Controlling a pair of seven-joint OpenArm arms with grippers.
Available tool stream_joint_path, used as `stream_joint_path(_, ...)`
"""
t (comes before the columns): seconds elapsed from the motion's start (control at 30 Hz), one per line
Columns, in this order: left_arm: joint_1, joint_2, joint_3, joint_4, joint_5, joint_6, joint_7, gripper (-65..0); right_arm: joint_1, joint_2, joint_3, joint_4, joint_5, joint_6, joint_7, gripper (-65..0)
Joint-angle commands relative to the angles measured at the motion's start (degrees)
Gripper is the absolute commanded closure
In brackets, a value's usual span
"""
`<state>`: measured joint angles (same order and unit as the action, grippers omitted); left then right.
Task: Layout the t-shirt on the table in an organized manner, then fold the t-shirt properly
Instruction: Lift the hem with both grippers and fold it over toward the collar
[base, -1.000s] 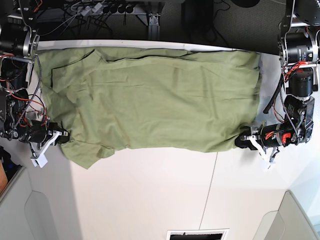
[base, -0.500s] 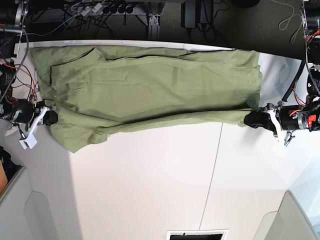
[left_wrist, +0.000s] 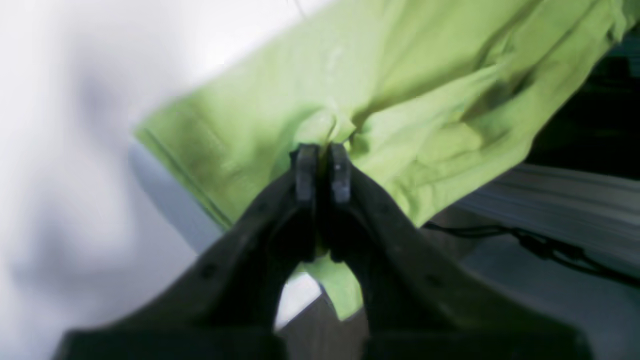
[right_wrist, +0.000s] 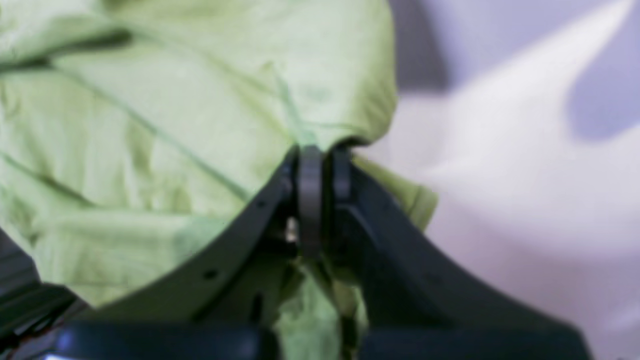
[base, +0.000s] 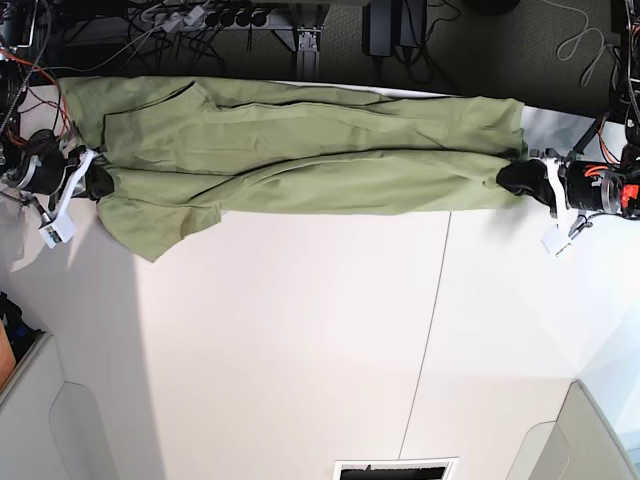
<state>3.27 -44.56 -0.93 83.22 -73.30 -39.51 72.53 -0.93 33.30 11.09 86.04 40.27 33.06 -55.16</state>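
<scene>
The olive-green t-shirt (base: 300, 150) lies as a long folded band along the far edge of the white table (base: 300, 340), with one sleeve (base: 160, 225) hanging out at the near left. My left gripper (base: 510, 177) is at the band's right end, shut on a bunched bit of hem. In the left wrist view the t-shirt (left_wrist: 400, 75) puckers between the pads of the left gripper (left_wrist: 320, 150). My right gripper (base: 100, 183) is at the left end, shut on the shirt. In the right wrist view the cloth (right_wrist: 175, 100) folds over the tips of the right gripper (right_wrist: 320, 152).
A thin dark seam (base: 430, 330) crosses the tabletop. Cables and a power strip (base: 200, 20) sit beyond the far edge. Grey panels stand at the near left (base: 60, 420) and near right (base: 590, 430) corners, with a dark slot (base: 395, 468) between them.
Both grippers have moved toward the far edge, carrying the shirt's near edge over the rest. The cloth has narrowed from a wide spread to a thin band.
</scene>
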Motion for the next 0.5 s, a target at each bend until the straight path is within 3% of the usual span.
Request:
stream_joint_path(0.0,0.17,-0.98,-0.59,0.72,-1.18,-0.49,-0.26,-11.7,-0.04,1.22,0.59,0.81,0.13,0.20,0.66,0.0)
stream_joint_path(0.07,1.40,-0.81,-0.59,0.72,-1.20,-0.49,-0.37,-19.7,-0.85,1.14,0.59,0.81,-0.70,0.17,0.61,0.0)
stream_joint_path(0.13,1.86,-0.81,-0.59,0.72,-1.16,-0.49,-1.11,-25.6,-1.01,1.16,0.59,0.83,-0.81,0.13,0.48,-16.0)
stream_joint_path(0.2,1.81,-0.85,-0.59,0.72,-0.98,-0.49,-1.84,-26.1,-0.98,1.14,0.74,1.16,-0.74,0.13,1.33,-26.0)
stream_joint_path(0.47,1.29,-0.85,-0.59,0.72,-0.61,-0.49,-2.58,-26.1,2.73,1.14,4.66,2.97,0.90,-0.31,2.80,-27.2)
